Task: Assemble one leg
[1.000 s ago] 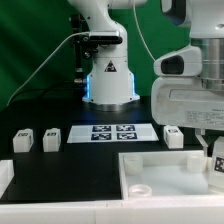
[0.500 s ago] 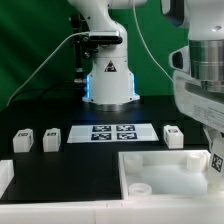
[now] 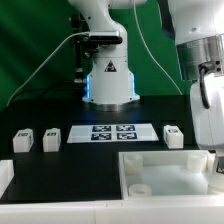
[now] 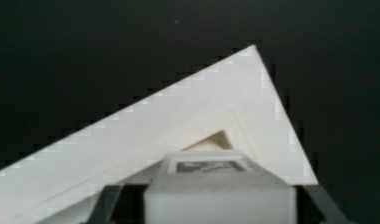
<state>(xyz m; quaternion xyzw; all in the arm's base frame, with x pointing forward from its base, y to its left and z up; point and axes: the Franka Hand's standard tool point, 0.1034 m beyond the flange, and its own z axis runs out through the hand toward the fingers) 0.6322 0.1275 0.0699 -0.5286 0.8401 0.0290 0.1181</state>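
**Wrist view.** My pincer (image 4: 208,203) was closed on the leg (image 4: 208,172), a small white block whose tagged face showed between my two dark fingers (image 4: 112,206). Just beyond the leg lay a corner of the white tray (image 4: 222,110), its walls meeting in a point against the black table (image 4: 80,60).

**Exterior view.** My arm (image 3: 200,90) filled the right of the frame, above the right end of the tray (image 3: 160,156) at lower right. The leg's tagged face could be made out at the right edge. Three loose legs (image 3: 22,141) (image 3: 52,138) (image 3: 174,136) stood on the table, two at the exterior view's left and one just right of the marker board (image 3: 112,132). The marker board lay at centre, in front of my base (image 3: 108,75).
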